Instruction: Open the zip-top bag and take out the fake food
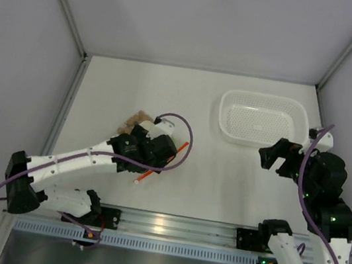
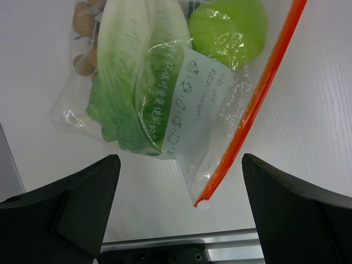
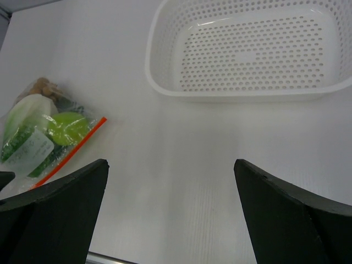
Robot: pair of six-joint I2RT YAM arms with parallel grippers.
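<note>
White table (image 1: 169,91), plain grey walls (image 1: 201,15) behind and beside it, a shiny metal rail (image 1: 174,226) along its near edge.

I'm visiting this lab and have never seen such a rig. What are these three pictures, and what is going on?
Two robot arms are bolted at the near edge of a white table. One picture looks down from above: the left arm reaches over a zip-top bag, the right arm hangs beside an empty white basket. The other two come from a camera on each wrist; the dark shapes at the bottom are that arm's own jaws, wide open. The bag lies on the table with lettuce, a green fruit and brown balls inside. Nothing is held.
</note>
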